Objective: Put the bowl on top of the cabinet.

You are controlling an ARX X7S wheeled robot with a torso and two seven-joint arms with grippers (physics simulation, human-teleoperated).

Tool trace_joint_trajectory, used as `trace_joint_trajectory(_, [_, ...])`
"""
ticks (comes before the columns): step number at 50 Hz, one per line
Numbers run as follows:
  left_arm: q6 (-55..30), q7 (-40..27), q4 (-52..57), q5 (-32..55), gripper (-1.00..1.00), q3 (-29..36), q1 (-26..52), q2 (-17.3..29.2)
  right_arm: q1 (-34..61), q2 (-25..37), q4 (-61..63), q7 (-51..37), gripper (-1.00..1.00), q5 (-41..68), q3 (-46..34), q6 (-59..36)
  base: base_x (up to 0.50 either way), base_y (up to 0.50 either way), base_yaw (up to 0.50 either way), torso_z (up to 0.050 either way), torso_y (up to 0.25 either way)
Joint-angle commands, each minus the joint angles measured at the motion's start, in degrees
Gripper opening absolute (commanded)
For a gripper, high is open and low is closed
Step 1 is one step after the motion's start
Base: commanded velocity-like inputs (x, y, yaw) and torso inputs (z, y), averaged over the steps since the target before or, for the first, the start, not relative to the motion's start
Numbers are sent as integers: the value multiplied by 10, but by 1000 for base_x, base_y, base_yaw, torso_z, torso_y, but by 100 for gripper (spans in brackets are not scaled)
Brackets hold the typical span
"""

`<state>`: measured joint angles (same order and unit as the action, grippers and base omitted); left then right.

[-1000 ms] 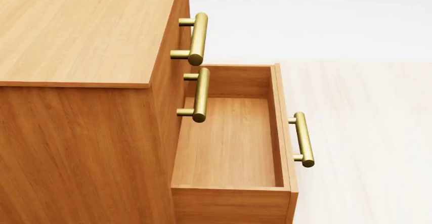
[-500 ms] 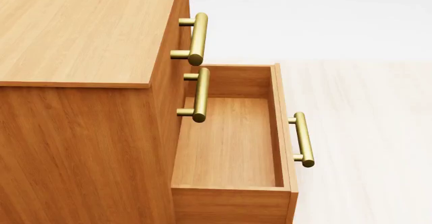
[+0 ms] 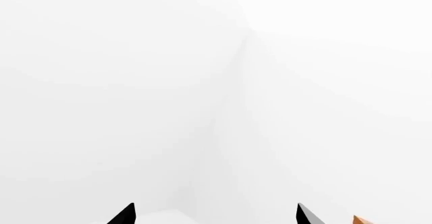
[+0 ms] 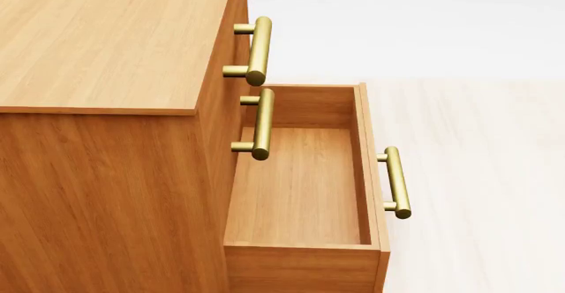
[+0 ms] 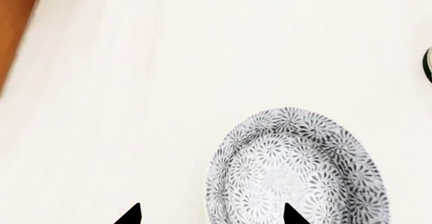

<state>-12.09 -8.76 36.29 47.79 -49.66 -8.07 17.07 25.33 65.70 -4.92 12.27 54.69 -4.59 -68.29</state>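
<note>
In the head view, the cabinet (image 4: pixel 106 108) is filling the left half of the picture, showing its flat top bare and its side panel running down to the lower edge. One drawer (image 4: pixel 300 187) is standing pulled out to the right, showing a bare wooden floor inside, with a brass handle (image 4: pixel 396 182) on its front. Two more brass handles are projecting from the closed drawer fronts above it. A pale floor (image 4: pixel 477 174) is lying to the right of the cabinet. Neither arm nor the bowl is showing in this view. In the left wrist view, the left gripper (image 3: pixel 216 215) is showing only two dark fingertips (image 3: pixel 125 216) set well apart, released and gripping nothing, facing white walls. A small orange corner (image 3: pixel 359 220) is showing beside one tip. In the right wrist view, the right gripper (image 5: pixel 210 215) is likewise showing two dark tips spread apart, released. The bowl (image 5: pixel 297 169) is sitting upright on the pale floor below the gripper, offset toward one tip, which is overlapping the bowl's inside in the picture, while the other tip is lying clear of the rim. Whether that tip is touching the bowl cannot be determined. A strip of orange wood (image 5: pixel 13 27) is showing at the far edge, well apart from the bowl.
</note>
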Motion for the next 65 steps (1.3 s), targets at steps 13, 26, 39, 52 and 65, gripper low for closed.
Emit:
trace_joint_trajectory(13, [6,4,-2,0,100,2,-3,-1,1,-30,-50,-8,100,-12,-13,9,0,0,0,0,0])
trace_joint_trajectory(26, [7,4,-4,-1,100,3,-4,0,13,-44,-73,-4,100,-36,-40,19,0,0,0,0,0])
trace_joint_trajectory(39, [9,4,-4,-2,100,6,-5,0,15,-62,-91,-1,100,-54,-63,32,0,0,0,0,0])
trace_joint_trajectory(52, [11,5,-5,-2,100,7,-6,0,-5,-67,-100,-6,100,-59,-69,39,0,0,0,0,0])
trace_joint_trajectory(65, [13,6,-5,0,100,6,-8,0,-15,-64,-91,-8,100,-57,-68,43,0,0,0,0,0])
